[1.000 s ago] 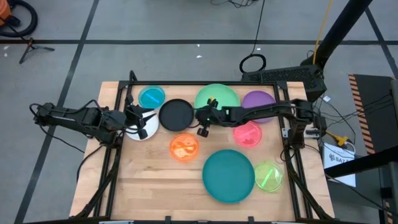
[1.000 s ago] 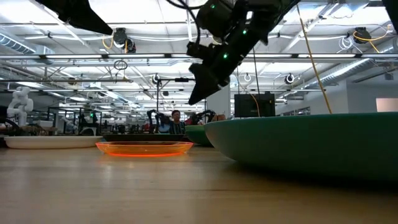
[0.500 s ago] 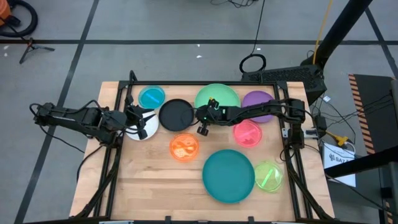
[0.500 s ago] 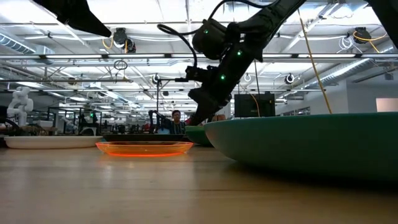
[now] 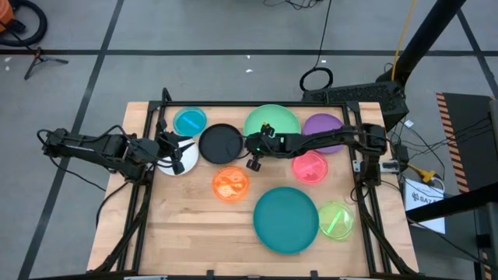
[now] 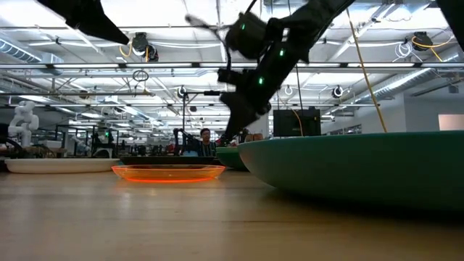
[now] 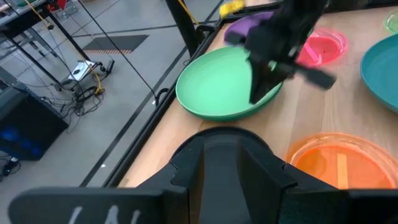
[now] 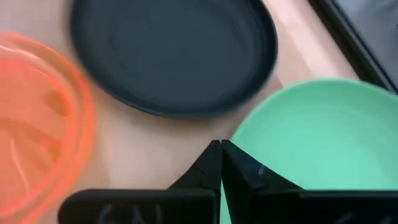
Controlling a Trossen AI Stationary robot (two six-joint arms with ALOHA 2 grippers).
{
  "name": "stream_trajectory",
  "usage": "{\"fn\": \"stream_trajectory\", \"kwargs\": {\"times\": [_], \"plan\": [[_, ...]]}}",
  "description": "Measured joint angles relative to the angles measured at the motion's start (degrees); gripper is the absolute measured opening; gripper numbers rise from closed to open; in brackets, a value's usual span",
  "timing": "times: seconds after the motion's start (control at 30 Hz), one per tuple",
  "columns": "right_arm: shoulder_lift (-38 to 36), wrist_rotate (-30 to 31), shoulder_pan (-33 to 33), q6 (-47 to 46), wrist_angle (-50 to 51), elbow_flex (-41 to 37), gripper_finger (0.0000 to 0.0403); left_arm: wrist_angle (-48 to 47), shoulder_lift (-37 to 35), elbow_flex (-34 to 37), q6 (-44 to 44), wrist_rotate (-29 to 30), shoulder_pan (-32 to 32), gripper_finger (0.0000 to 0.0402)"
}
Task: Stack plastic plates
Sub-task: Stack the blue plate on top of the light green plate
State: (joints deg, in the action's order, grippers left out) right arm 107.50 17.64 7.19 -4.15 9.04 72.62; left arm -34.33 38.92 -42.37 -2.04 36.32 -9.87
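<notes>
Now right gripper (image 8: 221,149) hangs shut above the table near light green plate (image 8: 311,143) rim.

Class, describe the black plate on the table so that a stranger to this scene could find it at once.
Start at the wooden table and go to its far edge, where a row of plates lies. The black plate sits between the small blue plate and the large light green plate, just behind the orange plate. It is the only dark, opaque plate there.
</notes>
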Motion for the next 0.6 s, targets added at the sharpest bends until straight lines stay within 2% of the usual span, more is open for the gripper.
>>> {"fn": "stream_trajectory", "kwargs": {"times": [0.2, 0.37, 0.47, 0.6], "plan": [[-6.2, -9.5, -3.8, -1.4, 5.4, 0.0, 0.0002, -0.2, 0.0, 0.0, -0.2, 0.0, 0.0, 0.0099], [-9.5, -21.7, -7.2, -3.1, 13.7, 0.1, 0.0002, -0.2, 0.0, 0.0, -0.4, 0.0, 0.0, 0.0099], [-9.6, -23.3, -9.4, -4.1, 18.5, 0.0, 0.0012, -0.2, 0.0, 0.0, -0.9, 0.0, 0.0, 0.0099], [-9.0, -23.7, -11.7, -4.4, 21.9, 0.0, 0.0056, -0.1, 0.0, 0.0, -1.1, 0.0, 0.0, 0.0099]]}}
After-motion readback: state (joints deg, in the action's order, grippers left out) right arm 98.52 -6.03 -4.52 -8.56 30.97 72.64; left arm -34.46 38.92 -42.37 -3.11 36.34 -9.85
